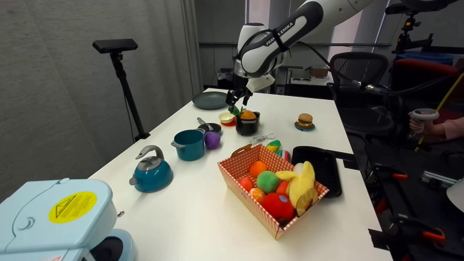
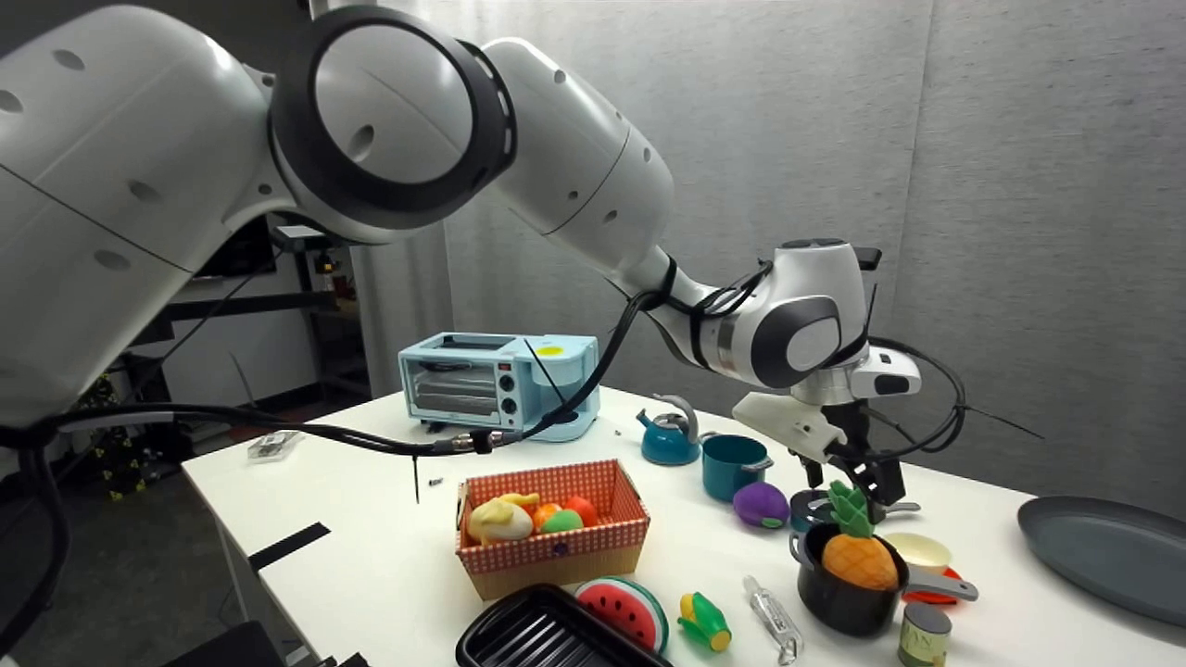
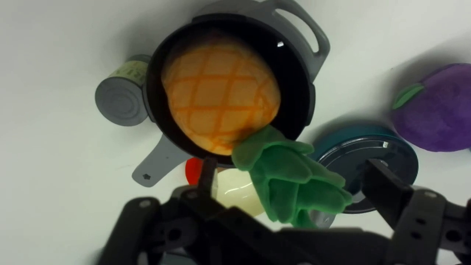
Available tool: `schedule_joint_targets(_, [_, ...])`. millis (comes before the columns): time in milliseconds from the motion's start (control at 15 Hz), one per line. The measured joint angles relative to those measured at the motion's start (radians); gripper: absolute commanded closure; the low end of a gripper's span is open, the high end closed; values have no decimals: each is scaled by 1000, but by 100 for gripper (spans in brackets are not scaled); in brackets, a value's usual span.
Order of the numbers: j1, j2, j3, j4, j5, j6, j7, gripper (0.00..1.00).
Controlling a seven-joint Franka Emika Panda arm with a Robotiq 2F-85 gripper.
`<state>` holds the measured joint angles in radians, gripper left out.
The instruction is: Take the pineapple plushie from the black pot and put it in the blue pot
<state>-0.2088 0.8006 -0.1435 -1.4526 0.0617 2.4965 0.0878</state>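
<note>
The pineapple plushie (image 3: 220, 92) is sitting in the black pot (image 2: 839, 607), its orange body resting inside the rim and its green leafy top (image 3: 287, 176) reaching up out of it. The gripper (image 3: 292, 169) is hanging right above the pot with its two fingers (image 3: 386, 191) standing wide apart, one on each side of the leaves; in the wrist view gaps are showing between leaves and fingers, so it is gripping nothing. A tin can (image 3: 121, 99) is standing just beside the black pot, and near its grey handle (image 3: 160, 162) a cream bowl (image 1: 226, 116) is sitting with a red plate (image 1: 228, 124) showing at its base. The blue pot (image 1: 191, 145) is standing apart from the black pot, with a purple plush toy (image 2: 760, 504) and a small teal pan (image 3: 345, 138) resting between them, and a teal kettle (image 1: 154, 177) is standing near its opposite side. A red-checkered basket (image 2: 556, 556) is holding round plush toys (image 1: 268, 182), with a yellow plush toy (image 1: 303, 182) lying at one end. Beside the basket a black tray (image 1: 328, 166) is lying, with a plush watermelon slice (image 2: 625, 611) just beside it and a plush ear of corn (image 2: 707, 622) near. A toy hamburger (image 1: 305, 121) is resting on a blue plate (image 1: 305, 129).
</note>
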Motion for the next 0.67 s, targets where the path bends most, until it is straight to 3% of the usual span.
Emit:
schedule_joint_targets(267, [0,43,2,55,0,0,1,0])
schedule_joint_targets(333, [0,53,2,70,0,-1,1,9])
schedule_joint_targets(400, [0,63,2,84,0,-1,1,26])
schedule_joint_targets(667, [-1,97,1,134,0,-1,2,58])
